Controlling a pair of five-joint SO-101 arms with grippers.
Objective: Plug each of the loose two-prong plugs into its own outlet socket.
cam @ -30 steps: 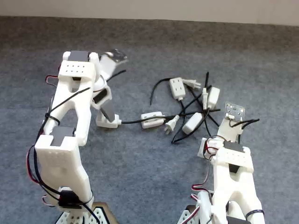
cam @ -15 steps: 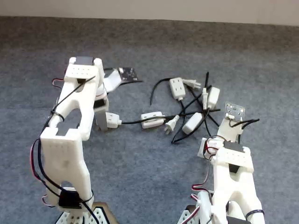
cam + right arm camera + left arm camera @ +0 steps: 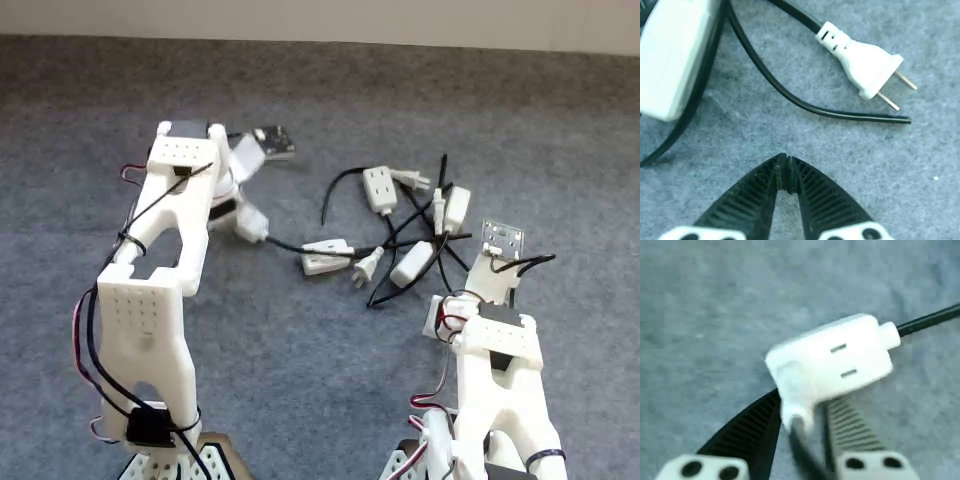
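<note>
Currently my left pincer (image 3: 800,407) is clamped on a white outlet socket (image 3: 832,362), whose two slots face the wrist camera. That view is smeared, so I can't tell how far the fingers (image 3: 757,427) wrap it, and its black cord (image 3: 927,322) is cut off at the frame edge. From the high view the held socket sits at about 9 o'clock of the tangle (image 3: 410,225) of cords and sockets, tucked against the left arm (image 3: 170,230), which hides most of the pincer. The cord leads on to a second socket (image 3: 325,257) lying on the grey surface (image 3: 300,380).

My right pincer (image 3: 786,172) is pressed together and holds nothing. A two-prong plug (image 3: 862,62) lies ahead of it, prongs bare, apart from the fingertips. A white socket block (image 3: 670,55) nearby is cropped, and its slots are out of sight. In the high view the right arm (image 3: 500,380) stands at 5 o'clock of the tangle and covers its own pincer.
</note>
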